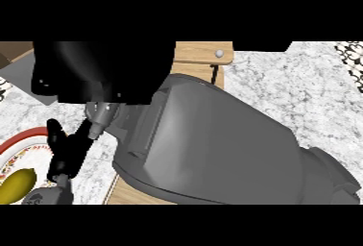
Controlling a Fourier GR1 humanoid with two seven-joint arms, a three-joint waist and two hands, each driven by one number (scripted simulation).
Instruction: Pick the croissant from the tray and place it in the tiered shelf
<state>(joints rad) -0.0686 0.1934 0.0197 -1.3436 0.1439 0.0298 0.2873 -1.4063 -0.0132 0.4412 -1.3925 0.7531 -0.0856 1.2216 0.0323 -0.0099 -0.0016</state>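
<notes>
Right grey forearm (pixel 212 144) fills the view, raised over the wooden tiered shelf (pixel 202 54) at far centre. Right robot hand (pixel 92 72) is a dark mass at far left; grip cannot be told. Croissant hidden. Left robot hand (pixel 67 151) near left, fingers relaxed, beside the plate (pixel 21 141).

Your robot's big forearm (pixel 212 149) fills the middle and right and covers most of the counter (pixel 297 81). Behind it, a wooden shelf (pixel 202 53) peeks out at the top. At the lower left, a plate (pixel 25 139) sits on the counter with a banana (pixel 16 186) on it. A hand (pixel 67 149) is just right of the plate.
</notes>
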